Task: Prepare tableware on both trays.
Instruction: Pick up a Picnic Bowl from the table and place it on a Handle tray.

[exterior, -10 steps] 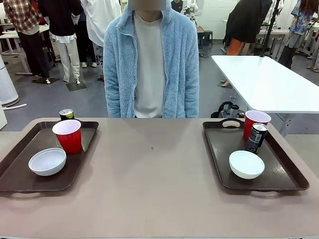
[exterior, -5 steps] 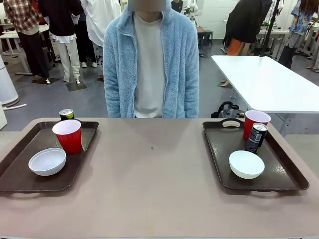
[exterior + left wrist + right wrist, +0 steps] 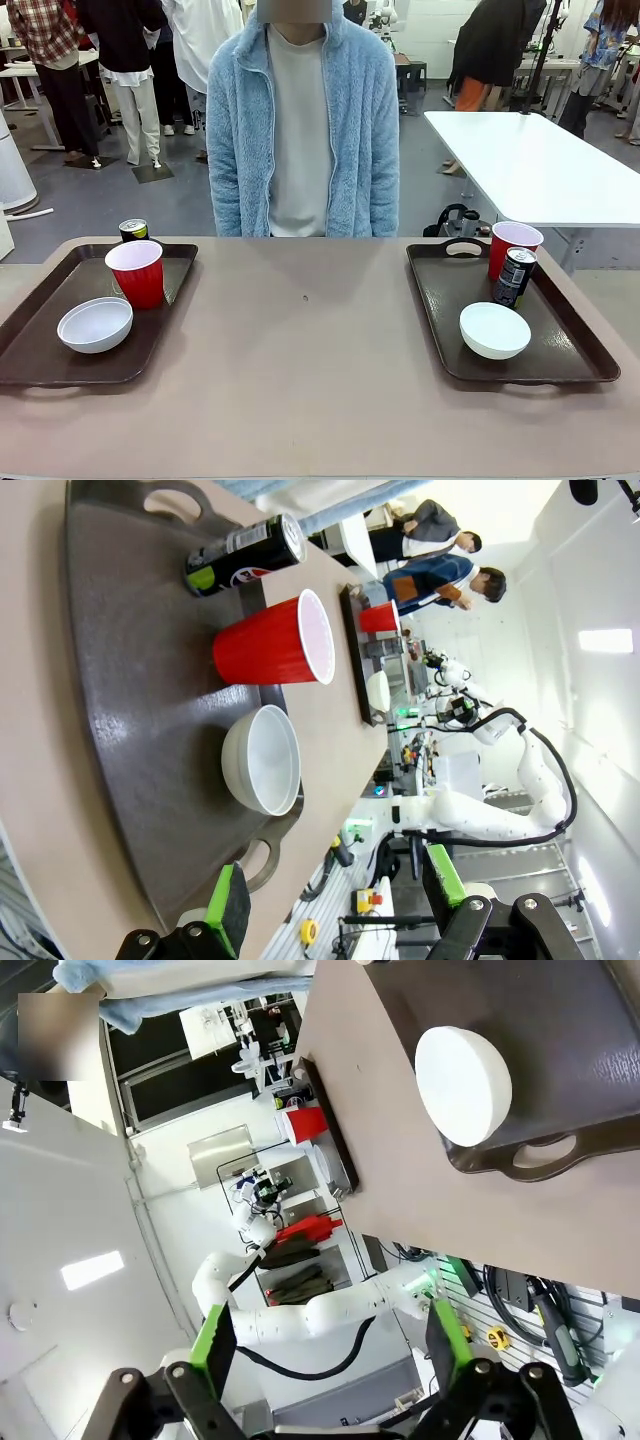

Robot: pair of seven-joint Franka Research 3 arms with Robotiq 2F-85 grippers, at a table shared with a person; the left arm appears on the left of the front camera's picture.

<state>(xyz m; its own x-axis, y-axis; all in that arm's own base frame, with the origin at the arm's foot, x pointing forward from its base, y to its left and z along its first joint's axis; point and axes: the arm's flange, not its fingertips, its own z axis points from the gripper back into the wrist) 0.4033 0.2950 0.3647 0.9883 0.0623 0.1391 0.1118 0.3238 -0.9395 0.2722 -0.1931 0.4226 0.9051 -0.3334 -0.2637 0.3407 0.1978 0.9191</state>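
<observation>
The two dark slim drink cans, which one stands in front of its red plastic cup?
The dark slim can on the right brown tray; the left can stands behind its cup.

cup (image 3: 136,272), bowl (image 3: 95,324) on left tray (image 3: 40,358)

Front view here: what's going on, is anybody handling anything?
Nobody is handling anything. Each tray, the left tray and the right tray, holds a red cup, a white bowl and a dark can. A person in a blue fleece stands at the far side. The left gripper and right gripper are open, holding nothing.
</observation>
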